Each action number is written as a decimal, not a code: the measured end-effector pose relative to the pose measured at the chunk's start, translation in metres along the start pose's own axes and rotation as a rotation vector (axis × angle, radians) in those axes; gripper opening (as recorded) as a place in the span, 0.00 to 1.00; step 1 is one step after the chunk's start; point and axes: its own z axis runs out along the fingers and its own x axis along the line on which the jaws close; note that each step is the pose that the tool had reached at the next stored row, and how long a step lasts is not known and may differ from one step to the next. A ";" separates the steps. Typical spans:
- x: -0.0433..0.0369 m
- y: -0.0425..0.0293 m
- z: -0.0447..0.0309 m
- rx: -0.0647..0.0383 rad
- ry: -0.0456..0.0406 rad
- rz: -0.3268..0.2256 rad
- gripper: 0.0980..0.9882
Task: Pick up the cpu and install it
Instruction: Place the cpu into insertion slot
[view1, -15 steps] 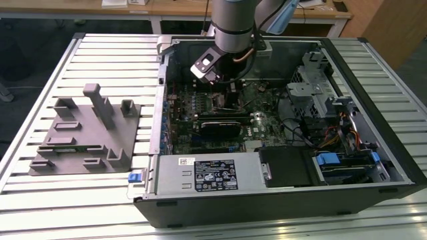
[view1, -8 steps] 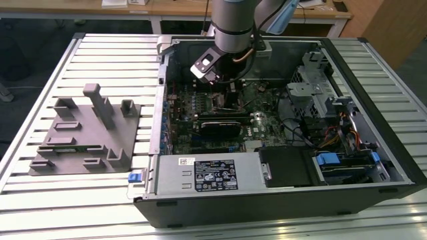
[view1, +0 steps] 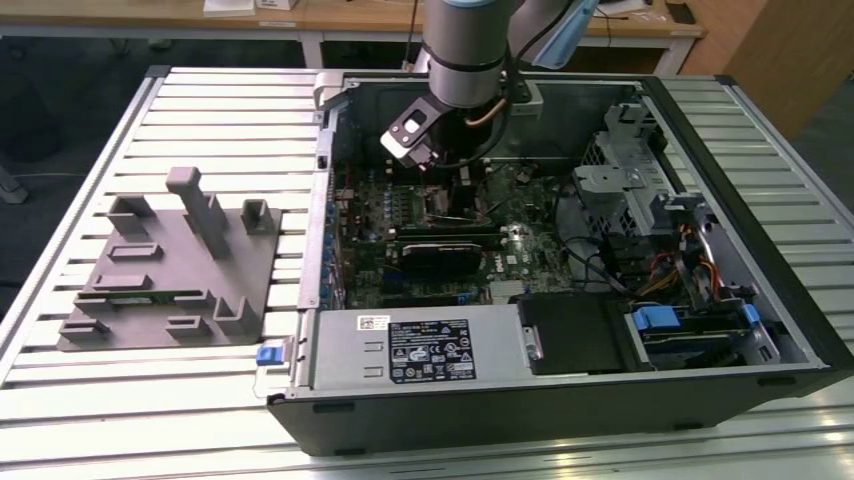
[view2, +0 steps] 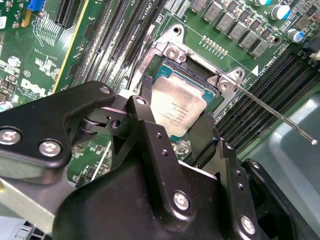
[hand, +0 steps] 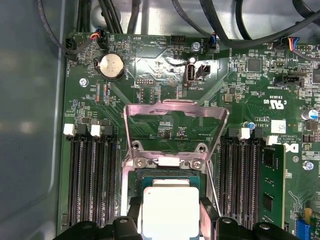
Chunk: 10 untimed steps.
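Inside the open pc case (view1: 534, 425), gripper (view2: 176, 117) fingers pinch the cpu (hand: 169, 210) down at the socket (view2: 196, 69); retention frame (hand: 175, 111) flipped up, not latched.

The light is bright. In the first wrist view the cpu (hand: 170, 212) shines almost white (glare on its metal top). The metal frame (hand: 175, 109) just beside the cpu glints too.

Slatted pale metal bench (view1: 200, 110), evenly lit. Light wooden desks (view1: 347, 18) on white legs behind it, dark floor (view1: 67, 80) underneath, wooden panel (view1: 787, 50) at exterior view's right.
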 end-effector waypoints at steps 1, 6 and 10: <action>0.0001 0.0000 0.0002 0.000 0.0000 0.001 0.50; 0.0009 0.0000 0.0017 0.000 0.0000 0.002 0.50; 0.0017 -0.0001 0.0028 0.000 0.0000 0.002 0.50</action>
